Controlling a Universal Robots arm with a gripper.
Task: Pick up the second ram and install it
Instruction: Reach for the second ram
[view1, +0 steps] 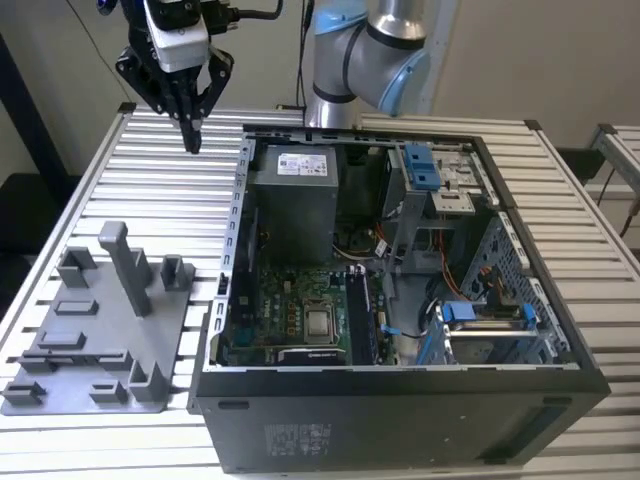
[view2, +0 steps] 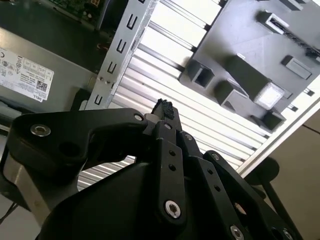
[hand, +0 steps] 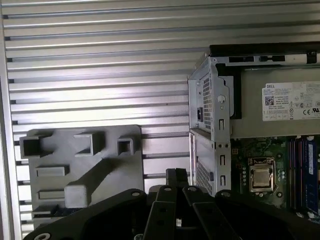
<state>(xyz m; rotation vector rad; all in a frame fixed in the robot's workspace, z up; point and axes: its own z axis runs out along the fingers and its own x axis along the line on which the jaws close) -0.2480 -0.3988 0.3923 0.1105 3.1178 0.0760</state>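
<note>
Black linkage of my one gripper (view2: 162, 107) sits closest, its fingertips pinched together on nothing, and it hangs over the slatted table (view1: 160, 150) between the one grey holder plate (view1: 100, 340) and the one open computer case (view1: 400, 420). As far as I can tell, the second ram (hand: 310, 172) stands well apart from it, still in the grey holder plate. I get the motherboard slots from the first wrist view, the power supply (view2: 30, 75) label from the second wrist view, and two blue drive-bay clips (view1: 425, 165) from the exterior view.

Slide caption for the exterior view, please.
Shut, empty gripper hangs over the slatted table, to the exterior view's left of the open computer case.
</note>
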